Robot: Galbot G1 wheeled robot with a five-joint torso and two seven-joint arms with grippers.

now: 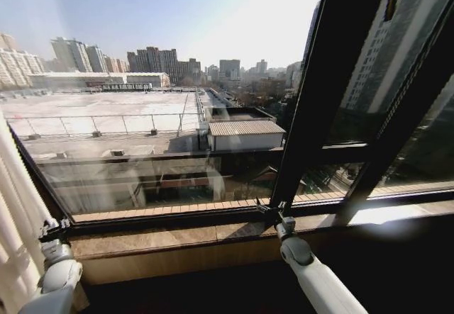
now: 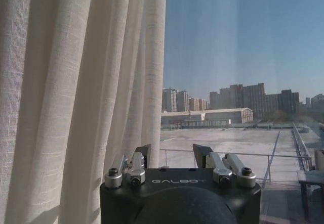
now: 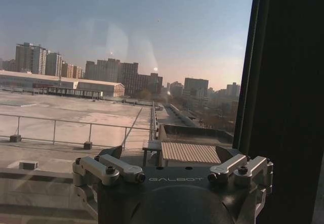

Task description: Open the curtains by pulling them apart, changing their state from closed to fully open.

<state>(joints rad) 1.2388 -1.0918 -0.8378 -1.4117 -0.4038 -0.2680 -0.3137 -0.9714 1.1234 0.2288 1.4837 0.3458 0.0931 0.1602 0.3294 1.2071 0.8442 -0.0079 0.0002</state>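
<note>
Looking thru the head view, the window glass (image 1: 156, 137) is mostly bare: the curtains (image 1: 15, 215) are bunched at the far left edge, a pale pleated panel running top to bottom beside the black window frame (image 1: 333, 94). Long axis of the fabric = vertical, pleats hanging straight down.

Left gripper (image 1: 53, 230) sits low at the sill (image 1: 177, 232), right up against the curtain's inner edge. In the left wrist view the left gripper (image 2: 173, 155) has its fingers spread w/ nothing between them; the curtains (image 2: 76, 92) hang just beside it, on the side away from the right arm, open glass on the other. Can't tell whether the finger nearest the fabric actually touches it.

Right gripper (image 1: 285, 223) is at the sill near the base of the frame upright, well apart from the fabric. Right wrist view: right gripper (image 3: 172, 158) also spread, empty, facing glass & rooftops, frame (image 3: 288, 97) close alongside.

Key relation: the visible panel lies to the robot's left, so left arm is clearly the nearer one; any further pull would go sideways, across the pleats, away from centre. Judging by the exposed pane, the opening looks nearly done on this side. No right-hand panel is visible by the frame
</note>
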